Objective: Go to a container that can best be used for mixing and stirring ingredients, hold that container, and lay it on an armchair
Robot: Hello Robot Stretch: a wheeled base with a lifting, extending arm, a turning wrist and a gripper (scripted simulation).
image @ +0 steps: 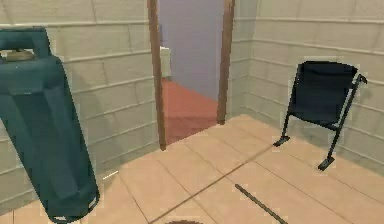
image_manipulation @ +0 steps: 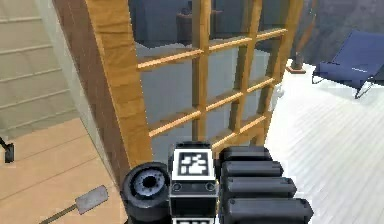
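A tall teal metal gas cylinder (image: 45,120) leans across the left of the forward view, in front of a pale block wall (image: 100,70). At the centre is an open doorway with a brown wooden frame (image: 157,80), and a red floor (image: 190,105) lies beyond it. At the right, a black folding chair (image: 322,95) on thin dark legs stands on the tan tiled floor (image: 200,170), near the wall.

In the arm side view, a wooden-framed door of glass panes (image_manipulation: 200,90) slants across the middle. The blue armchair (image_manipulation: 355,58) sits in the upper right corner, past the door's right edge, on a pale plank floor (image_manipulation: 320,140). Along the bottom edge lies the dark square arm (image_manipulation: 255,185), with a white marker square (image_manipulation: 193,165) bearing black marks. Left of the square is the claw (image_manipulation: 147,188), a dark round body. Its far end cannot be made out, so whether it holds anything cannot be told.
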